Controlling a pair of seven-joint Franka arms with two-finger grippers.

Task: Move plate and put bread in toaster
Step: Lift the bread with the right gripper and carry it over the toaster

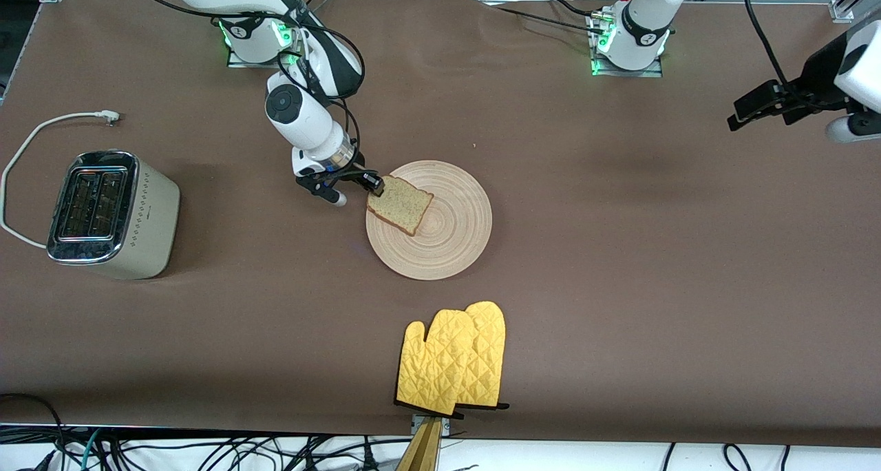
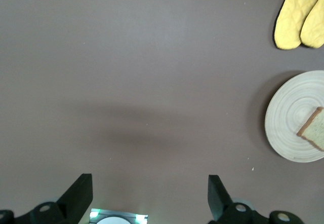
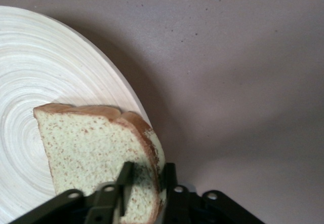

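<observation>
Brown table (image 1: 619,264); tangled cables (image 1: 206,454), possibly floor, below edge.

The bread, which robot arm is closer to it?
Right. The right gripper has its jaws around the edge of the bread on the plate. The left gripper waits open, well away toward its own table end.

We see the speckled bread (image 1: 400,204) lying on the grooved wooden plate (image 1: 451,250), apparently tilted; the cream toaster (image 1: 141,233) stands toward the right arm's end.
</observation>
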